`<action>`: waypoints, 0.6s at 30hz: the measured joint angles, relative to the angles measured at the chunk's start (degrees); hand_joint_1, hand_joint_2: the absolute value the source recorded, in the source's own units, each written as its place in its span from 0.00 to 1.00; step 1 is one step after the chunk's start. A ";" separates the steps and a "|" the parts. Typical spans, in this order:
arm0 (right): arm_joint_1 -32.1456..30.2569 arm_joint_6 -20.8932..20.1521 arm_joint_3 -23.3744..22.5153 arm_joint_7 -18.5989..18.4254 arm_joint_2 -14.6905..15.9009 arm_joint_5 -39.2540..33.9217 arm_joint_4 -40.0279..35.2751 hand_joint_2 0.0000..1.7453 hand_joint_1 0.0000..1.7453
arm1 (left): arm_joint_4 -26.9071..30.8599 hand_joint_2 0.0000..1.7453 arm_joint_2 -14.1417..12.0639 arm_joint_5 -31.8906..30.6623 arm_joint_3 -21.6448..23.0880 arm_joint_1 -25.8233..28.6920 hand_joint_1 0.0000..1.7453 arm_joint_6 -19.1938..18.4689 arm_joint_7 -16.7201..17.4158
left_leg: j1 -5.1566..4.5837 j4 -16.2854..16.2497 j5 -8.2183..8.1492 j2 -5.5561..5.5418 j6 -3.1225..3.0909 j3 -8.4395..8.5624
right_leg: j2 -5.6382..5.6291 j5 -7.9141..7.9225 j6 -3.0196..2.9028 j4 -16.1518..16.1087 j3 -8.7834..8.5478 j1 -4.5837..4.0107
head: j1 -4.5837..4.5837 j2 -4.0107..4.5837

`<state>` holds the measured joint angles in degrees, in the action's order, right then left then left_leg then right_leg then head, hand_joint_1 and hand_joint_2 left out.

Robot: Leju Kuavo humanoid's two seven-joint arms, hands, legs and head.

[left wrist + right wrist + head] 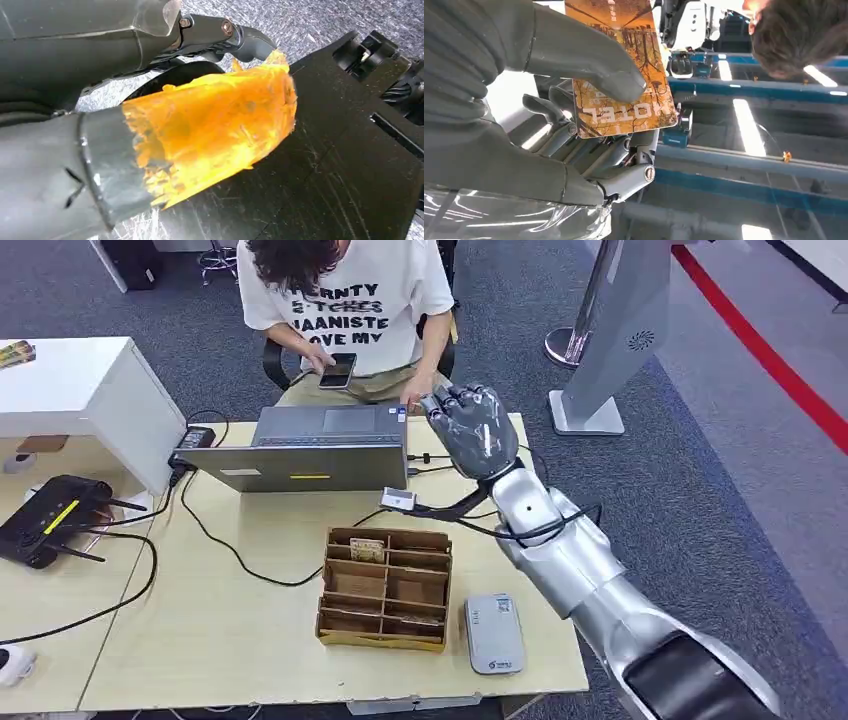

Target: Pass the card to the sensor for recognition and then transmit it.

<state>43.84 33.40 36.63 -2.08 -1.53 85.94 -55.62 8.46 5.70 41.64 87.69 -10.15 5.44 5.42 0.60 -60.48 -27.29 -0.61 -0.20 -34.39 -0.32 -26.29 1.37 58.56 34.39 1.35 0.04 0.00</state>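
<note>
Clearly my right robot hand [549, 145] pinches the card [624, 75], thin, stiff and slick, by one flat end.

The right hand [472, 428], pinching the card [624, 70], is hovering above the table's [250, 640] far right corner. The laptop [315, 448] is blocking its left; a person [345, 310] is sitting just beyond. Bare tabletop is lying between the organizer [385, 588] and the reader [494, 633].

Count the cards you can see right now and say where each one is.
2. One card is pinched in the right hand, raised beside the laptop. Another stands in the cardboard organizer, back-left slot. Other slots may hide more.
</note>
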 joint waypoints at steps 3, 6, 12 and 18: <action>0.73 0.44 0.09 -0.35 -0.59 0.37 1.95 1.00 1.00 | 0.00 0.00 0.00 -0.04 0.00 -0.16 0.00 -0.26 0.04 | 0.00 0.00 0.00 0.00 0.00 0.00 | 0.00 0.00 0.00 0.00 0.00 0.00 | 0.02 0.00; 0.94 1.35 0.09 -0.11 -1.22 0.24 3.53 1.00 1.00 | 0.00 0.00 0.00 -0.04 0.00 -0.17 0.00 -0.50 0.04 | 0.00 0.00 0.00 0.00 0.00 0.00 | 0.00 0.00 0.00 0.00 0.00 0.00 | 0.02 0.00; 0.92 1.68 -0.39 1.58 -3.06 -1.93 5.07 1.00 1.00 | 0.00 0.00 0.02 0.02 0.02 -0.20 0.00 -0.55 0.07 | 0.00 0.00 0.00 0.01 0.00 0.01 | -0.01 0.00 0.00 0.00 0.01 0.00 | 0.00 0.00; 0.49 1.62 -0.39 3.04 -4.74 -3.76 5.16 1.00 1.00 | 0.00 0.00 0.11 0.13 0.33 -0.21 0.00 -0.55 0.07 | 0.01 0.00 0.00 0.01 0.00 0.00 | -0.01 0.00 0.00 0.00 0.02 -0.01 | 0.02 0.00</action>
<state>44.34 35.01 36.24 0.96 -6.27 82.18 -50.47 8.46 5.81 41.77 88.02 -10.36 4.90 5.49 0.61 -60.48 -27.29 -0.60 -0.20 -34.39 -0.33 -26.30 1.36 58.56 34.41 1.34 0.07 0.00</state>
